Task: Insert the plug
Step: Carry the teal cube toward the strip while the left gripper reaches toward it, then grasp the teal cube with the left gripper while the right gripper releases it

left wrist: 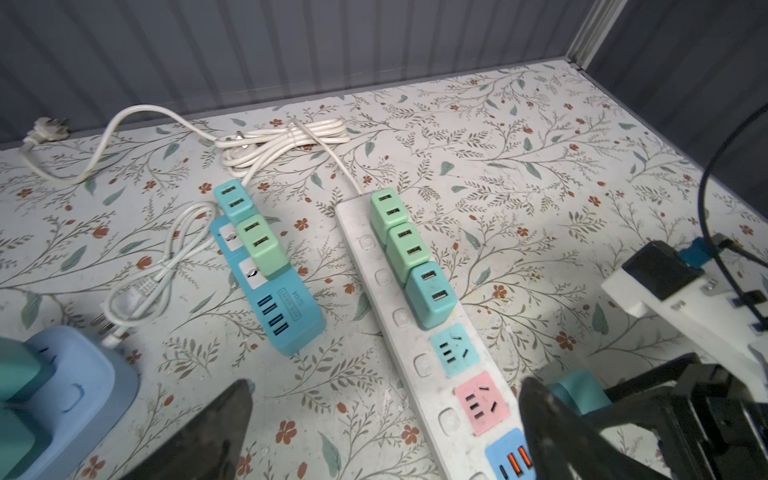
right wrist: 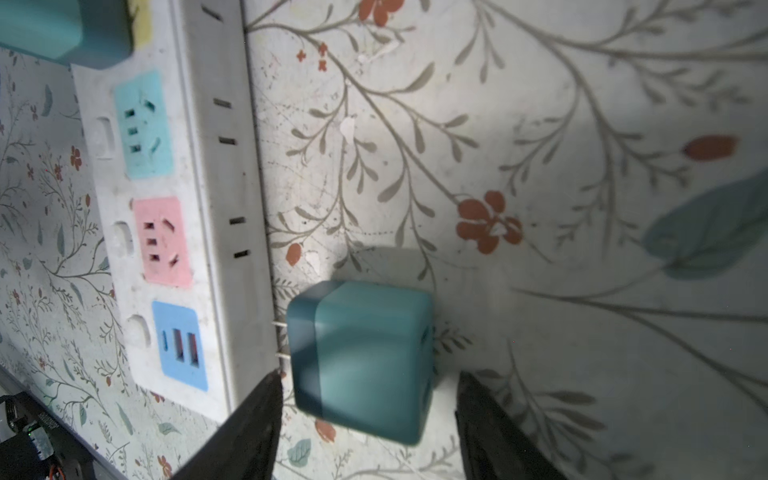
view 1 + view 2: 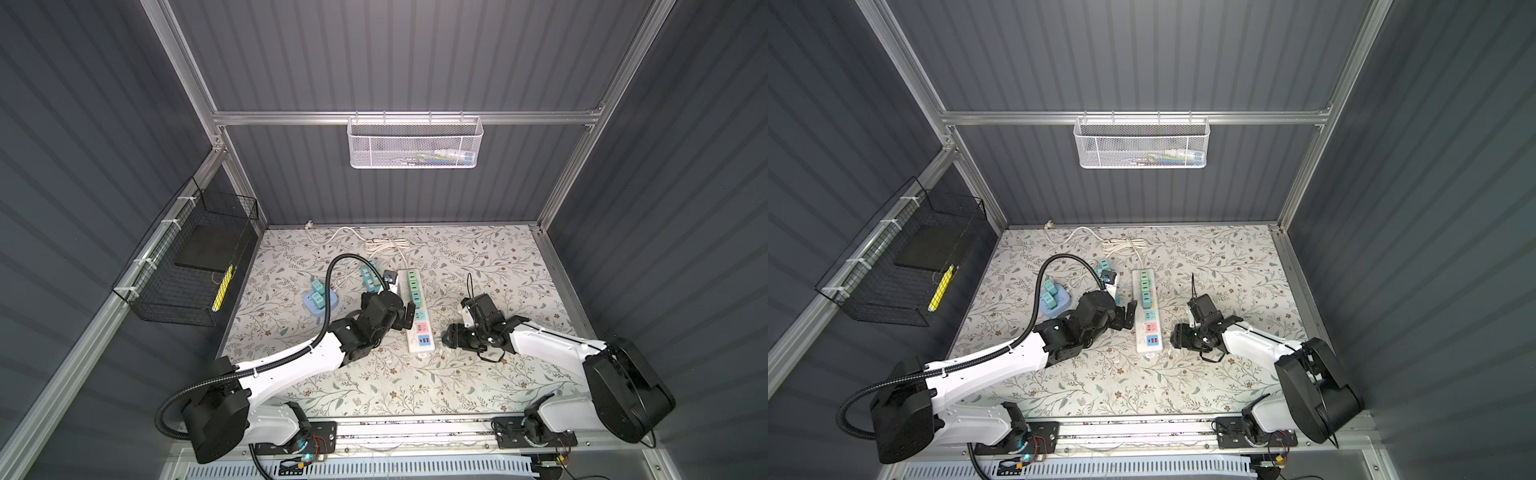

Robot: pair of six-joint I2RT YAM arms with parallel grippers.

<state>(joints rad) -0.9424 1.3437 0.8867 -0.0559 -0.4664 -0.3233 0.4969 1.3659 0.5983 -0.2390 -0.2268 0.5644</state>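
Note:
The teal cube plug [image 2: 361, 357] sits between my right gripper's [image 2: 369, 376] open fingers with a gap on each side. It looks blurred, and its two prongs point at the side of the white power strip [image 2: 199, 208]. The strip [image 3: 415, 309] lies lengthwise mid-table and carries three chargers [image 1: 411, 249], then a free teal socket [image 2: 143, 124], a free pink socket [image 2: 162, 241] and a blue USB panel [image 2: 178, 345]. My left gripper [image 3: 405, 318] stands open and empty at the strip's left side, near those sockets. The right gripper [image 3: 446, 334] is low at the strip's near right end.
A blue power strip [image 1: 286, 307] with two chargers lies left of the white one. A pale blue base [image 3: 320, 301] holds more chargers. White cable coils [image 3: 384, 245] lie at the back. A black wire basket [image 3: 191, 266] and a white mesh basket [image 3: 415, 141] hang on the walls.

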